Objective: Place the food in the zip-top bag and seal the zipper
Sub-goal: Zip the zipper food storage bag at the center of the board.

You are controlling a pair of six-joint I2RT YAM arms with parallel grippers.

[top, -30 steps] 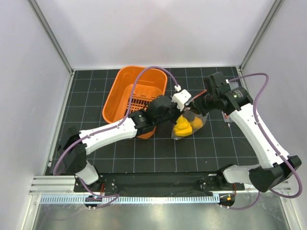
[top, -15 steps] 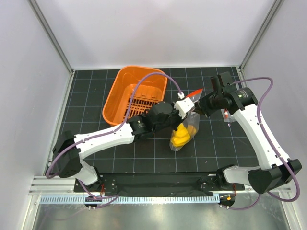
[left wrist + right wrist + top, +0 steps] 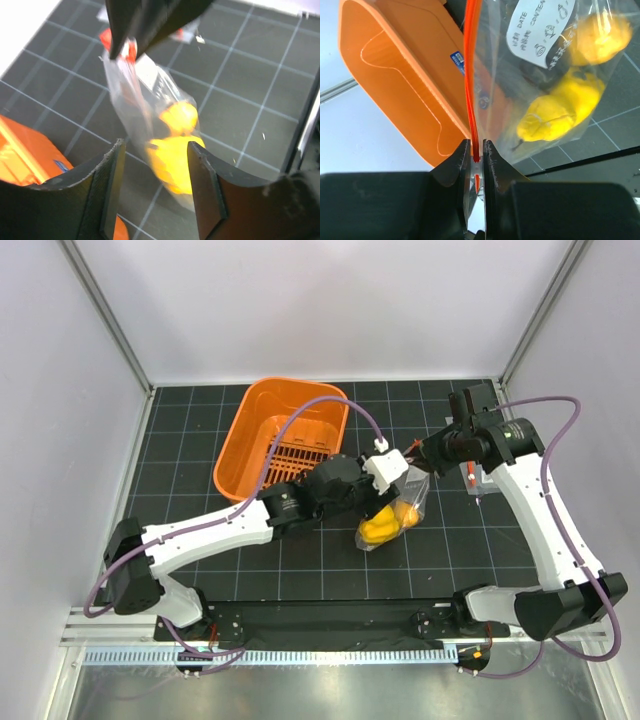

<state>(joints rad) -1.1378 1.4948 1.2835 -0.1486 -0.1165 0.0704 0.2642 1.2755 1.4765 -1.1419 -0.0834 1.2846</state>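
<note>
Black gridded mat (image 3: 180, 440) across the middle of the top view. Orange basket (image 3: 262, 415) at upper centre-left, resting on the mat, open side up. Left arm (image 3: 220, 525) reaching from lower left toward centre; right arm (image 3: 540, 510) bending from lower right up to upper right. Zip-top bag (image 3: 400, 502) just right of centre, clear-walled, hanging between the two grippers, top corner raised toward upper right, bottom sagging toward the mat; cannot tell whether it touches the mat. Bears a white printed label (image 3: 540, 30) at the top of the right wrist view. Left gripper (image 3: 156, 147) at centre of the top view, just beside the bag: fingers (image 3: 110, 190) well apart, gripping nothing, bag visible beyond the gap. Right gripper (image 3: 476, 150) right of centre, above the bag: jaws nearly together, pinched on the zipper (image 3: 471, 75) at the bag's top edge. Food (image 3: 555, 117) inside the bag, yellow pieces bunched at its lower end; a dark shape by the label, too blurred to name. Red-orange zipper running straight up from the jaws in the right wrist view, basket behind it
</note>
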